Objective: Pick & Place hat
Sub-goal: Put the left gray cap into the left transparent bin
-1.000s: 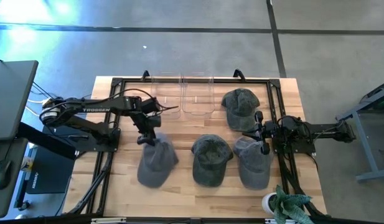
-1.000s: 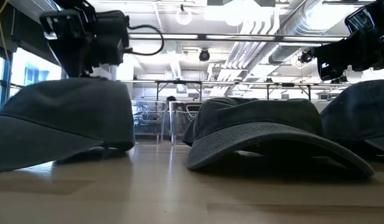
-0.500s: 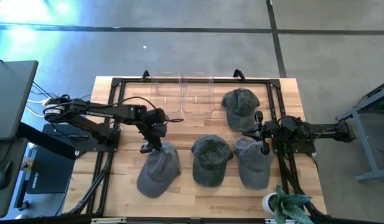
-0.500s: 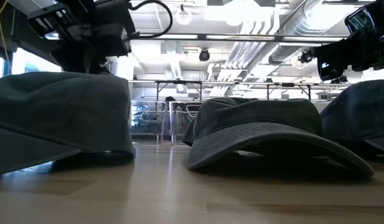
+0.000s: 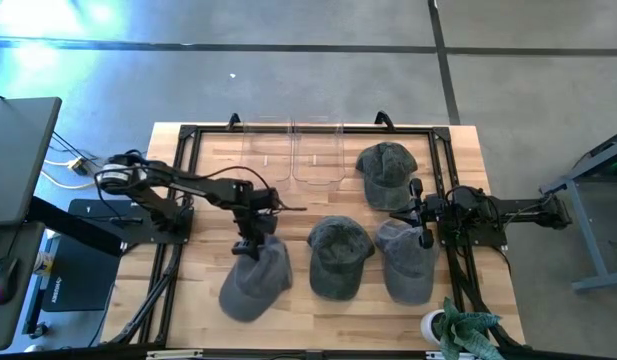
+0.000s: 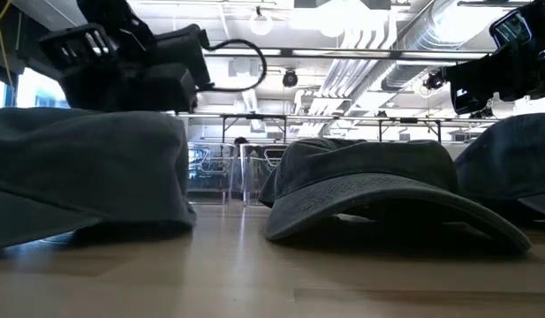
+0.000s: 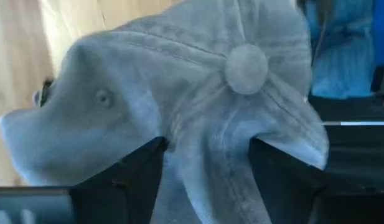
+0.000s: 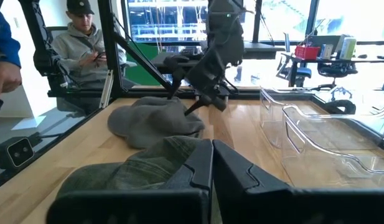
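Four hats lie on the table; left gripper [image 5: 247, 243] jaws straddle the left hat [image 5: 256, 278]; right gripper [image 5: 425, 238] jaws closed, empty.

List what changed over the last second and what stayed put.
The left tool slid toward the near edge and a little toward the table's middle, and the grey hat under it shifted along and sits at a new angle. The left wrist view shows fabric bunched between its fingers. The three other hats and the right tool stayed put.

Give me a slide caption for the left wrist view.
Left pincer straddling the crown of a grey hat on the wooden table.
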{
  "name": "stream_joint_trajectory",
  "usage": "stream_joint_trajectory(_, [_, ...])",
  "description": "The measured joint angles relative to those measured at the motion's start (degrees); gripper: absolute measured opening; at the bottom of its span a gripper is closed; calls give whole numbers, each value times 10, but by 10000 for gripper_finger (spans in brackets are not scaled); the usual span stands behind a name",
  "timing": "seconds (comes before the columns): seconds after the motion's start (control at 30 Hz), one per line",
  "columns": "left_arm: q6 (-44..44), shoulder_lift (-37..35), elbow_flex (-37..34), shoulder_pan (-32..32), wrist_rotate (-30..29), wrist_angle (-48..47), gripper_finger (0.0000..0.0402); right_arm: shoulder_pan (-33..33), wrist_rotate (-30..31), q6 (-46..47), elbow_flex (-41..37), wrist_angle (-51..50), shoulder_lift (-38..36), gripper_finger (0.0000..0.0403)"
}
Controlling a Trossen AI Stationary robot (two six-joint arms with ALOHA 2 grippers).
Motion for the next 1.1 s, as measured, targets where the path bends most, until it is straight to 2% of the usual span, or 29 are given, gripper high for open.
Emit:
stream_joint_trajectory(0.1, [0,5,1,-14,28,34,151,0,0,0,0,0,0,4])
stream_joint_trajectory(0.23, [-9,5,7,-15,88,41,37,0,0,0,0,2,0,7])
stream_joint_trajectory(0.27, [-20,2,12,-14,108,39,19,0,0,0,0,2,0,7])
stream_joint_trajectory(0.43, [-108,-32,55,1,203,23,14,0,-1,0,0,5,0,5])
stream_joint_trajectory(0.57, [-142,-70,113,-1,234,21,6,0,-1,0,0,5,0,7])
stream_joint_trajectory(0.67, [-154,-93,159,0,225,14,4,0,-1,0,0,5,0,7])
stream_joint_trajectory(0.73, [-155,-99,191,0,198,15,2,0,-1,0,0,6,0,7])
stream_joint_trajectory(0.87, [-155,-106,244,0,106,-1,2,0,0,0,0,7,0,8])
stream_joint_trajectory(1.03, [-159,-106,293,0,-15,-50,1,0,33,-14,0,30,0,7])
stream_joint_trajectory(1.1, [-173,-106,306,0,-39,-61,1,0,39,-14,0,38,0,9])
